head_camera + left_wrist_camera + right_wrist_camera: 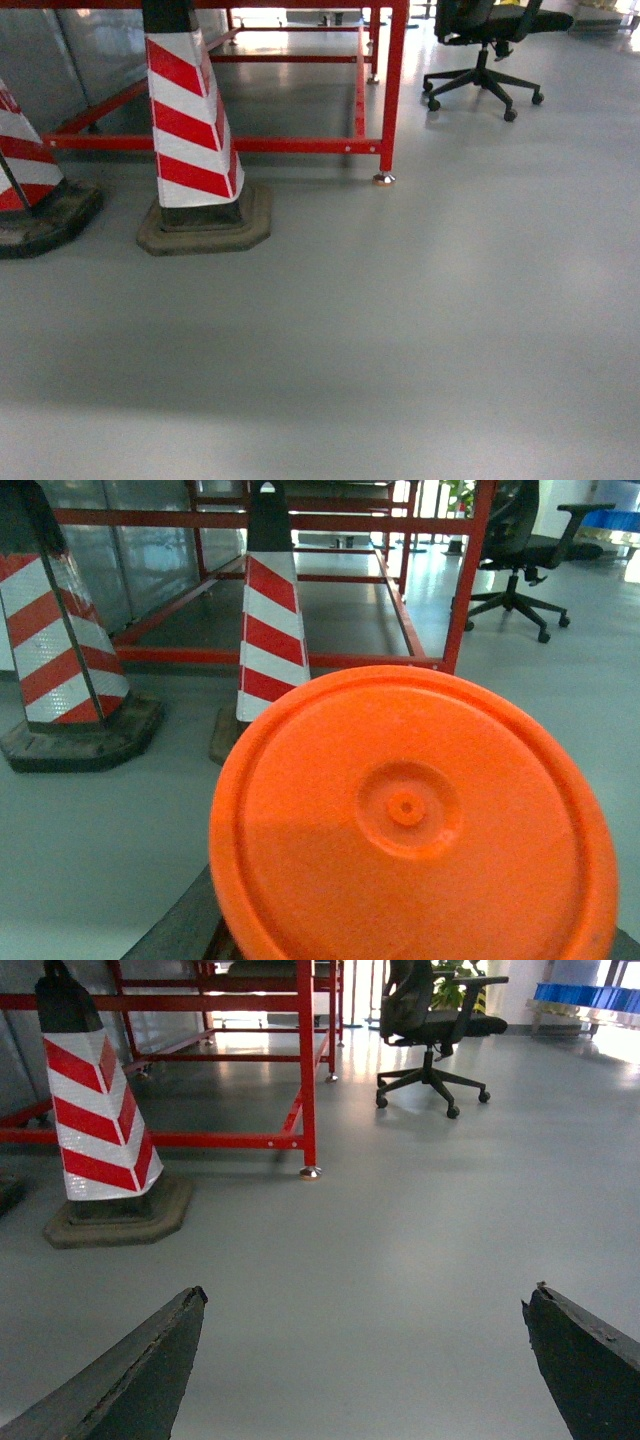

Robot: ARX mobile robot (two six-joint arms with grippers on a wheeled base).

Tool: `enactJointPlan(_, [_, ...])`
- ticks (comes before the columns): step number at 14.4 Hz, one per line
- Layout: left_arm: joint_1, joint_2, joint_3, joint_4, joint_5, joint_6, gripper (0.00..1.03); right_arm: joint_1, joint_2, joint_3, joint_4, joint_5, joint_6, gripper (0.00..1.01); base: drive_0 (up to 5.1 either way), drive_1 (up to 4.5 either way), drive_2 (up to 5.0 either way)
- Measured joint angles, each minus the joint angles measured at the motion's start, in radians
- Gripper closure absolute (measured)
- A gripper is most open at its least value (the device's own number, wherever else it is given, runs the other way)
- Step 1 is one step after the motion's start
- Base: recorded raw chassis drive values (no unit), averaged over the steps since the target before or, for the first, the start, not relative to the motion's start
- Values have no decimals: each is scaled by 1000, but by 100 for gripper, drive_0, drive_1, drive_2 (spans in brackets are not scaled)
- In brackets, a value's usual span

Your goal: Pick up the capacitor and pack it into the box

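Head view: you get bare grey floor [400, 340], a red-and-white striped cone [190, 130] on its rubber base, a second cone [25, 165] cut off at the left edge, the red steel frame [392, 90] behind them and a black office chair [485, 60] top right. No arm, no gripper, no capacitor, no box here. Left wrist view: an orange round lid-like disc [410, 820] fills the lower frame, sitting right in front of the camera; you see only a little of the left gripper's fingers at its sides, but its jaws are clamped and the disc is held. Same cones, frame and chair behind it. Right wrist view: the right gripper [365, 1360] shows both dark fingers [130, 1375] at the lower corners, jaws wide apart, nothing between them but floor. Cone, frame, chair again, and a blue strip of something far top right, too small to identify. Progress call: nothing packed that you can verify; the capacitor is the orange disc in the left gripper; the pink box is out of every view, so its location is unknown. Judged from this, the robot looks away from any workstation and the packing is left to do.
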Motion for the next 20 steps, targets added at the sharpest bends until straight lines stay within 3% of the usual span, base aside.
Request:
enactJointPlan(14, [0,0,0,2,-5,0,59,0,0,0,-2,0,0,3,-506,240,240])
enactJointPlan(18, [0,0,0,1,-3,0,59,0,0,0,0,-2,0,3,0,0,0])
enactJointPlan(20, [0,0,0,2,-3,0,59,0,0,0,0,-2,0,3,2,434,-430])
